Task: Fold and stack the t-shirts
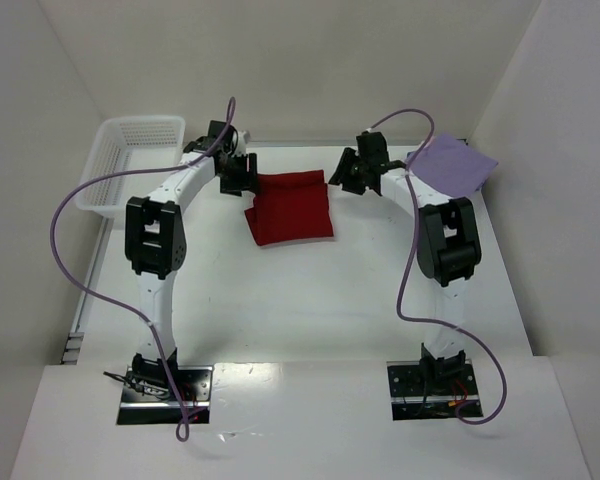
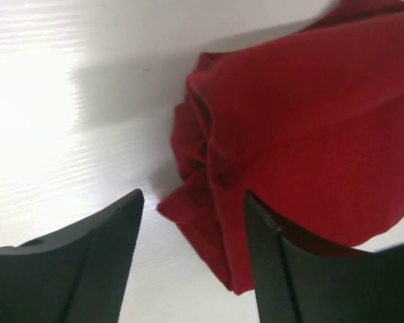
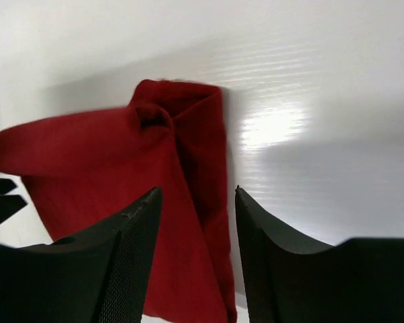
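Note:
The dark red t-shirt [image 1: 290,207] lies folded on the white table [image 1: 310,300] between my two grippers. In the left wrist view its bunched corner [image 2: 209,175] sits between the spread black fingers [image 2: 114,249], with a gap only on the left side. My left gripper [image 1: 242,176] [image 2: 194,196] is open at the shirt's left top corner. At the right top corner my right gripper [image 1: 344,176] [image 3: 196,192] is open too, and the shirt's folded edge [image 3: 202,222] lies below its fingers [image 3: 131,249]. A lavender t-shirt [image 1: 452,163] lies folded at the far right.
A white mesh basket [image 1: 130,165] stands at the far left, beside the left arm. White walls close in the table at the back and on both sides. Purple cables loop from each arm.

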Available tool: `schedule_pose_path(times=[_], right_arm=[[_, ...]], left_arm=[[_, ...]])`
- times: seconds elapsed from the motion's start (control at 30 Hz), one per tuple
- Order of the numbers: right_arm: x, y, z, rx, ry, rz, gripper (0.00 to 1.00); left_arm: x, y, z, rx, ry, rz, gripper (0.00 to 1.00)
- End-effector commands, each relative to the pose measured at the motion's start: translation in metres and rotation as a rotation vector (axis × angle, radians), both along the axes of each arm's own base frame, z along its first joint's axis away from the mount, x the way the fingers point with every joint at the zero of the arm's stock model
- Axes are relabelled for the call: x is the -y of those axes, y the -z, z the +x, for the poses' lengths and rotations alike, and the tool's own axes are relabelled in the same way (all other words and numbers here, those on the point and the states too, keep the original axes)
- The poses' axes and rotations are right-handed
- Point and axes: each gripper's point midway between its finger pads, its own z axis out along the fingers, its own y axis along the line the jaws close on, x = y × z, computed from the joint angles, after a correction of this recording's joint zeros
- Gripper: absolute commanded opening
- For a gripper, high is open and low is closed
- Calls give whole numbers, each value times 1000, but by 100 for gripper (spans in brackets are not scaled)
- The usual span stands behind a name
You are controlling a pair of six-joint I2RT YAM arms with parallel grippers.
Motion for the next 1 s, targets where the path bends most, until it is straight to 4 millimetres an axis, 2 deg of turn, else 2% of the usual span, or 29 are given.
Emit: schedule_pose_path(times=[0.0, 0.03, 0.13, 0.2, 0.23, 0.27, 0.4, 0.43, 0.5, 0.53, 0.57, 0.6, 0.63, 0.67, 0.7, 0.73, 0.97], right_arm=[[8, -37, 28, 122, 14, 15, 54], [7, -37, 27, 121, 6, 20, 56], [4, -67, 25, 183, -11, 49, 54], [3, -84, 20, 214, -22, 65, 48], [2, -83, 17, 216, -31, 72, 46], [0, -86, 15, 226, -41, 81, 40], [-7, -70, 4, 185, -88, 106, 40], [-9, -63, -1, 161, -94, 119, 43], [-9, -49, -9, 121, -101, 118, 53], [-13, -41, -19, 104, -113, 115, 56], [-13, -35, -21, 101, -113, 115, 58], [-16, -35, -27, 98, -115, 123, 58], [-15, -21, -34, 71, -114, 117, 58], [-14, -21, -37, 69, -114, 117, 58], [-18, -18, -41, 60, -124, 115, 58], [-17, -9, -46, 40, -123, 111, 58], [-45, 2, -71, 9, -194, 113, 56]], left_arm=[[-6, -42, 20, 134, 5, -1, 71], [-6, -46, 23, 148, 12, 2, 72], [-10, -70, 27, 206, 10, -1, 78], [-8, -87, 28, 240, 17, -15, 79], [-6, -88, 27, 238, 25, -25, 79], [-2, -89, 25, 235, 41, -44, 79], [10, -75, 20, 204, 55, -116, 78], [11, -75, 19, 199, 55, -129, 77], [17, -61, 14, 179, 66, -127, 77], [17, -55, 11, 162, 66, -125, 77], [17, -55, 10, 168, 66, -125, 77], [16, -45, 5, 142, 65, -122, 77], [16, -46, 2, 137, 58, -126, 77], [15, -42, 0, 125, 57, -124, 77], [15, -47, -3, 131, 57, -125, 77], [15, -37, -12, 99, 62, -129, 77], [18, -18, -46, 21, 76, -117, 77]])
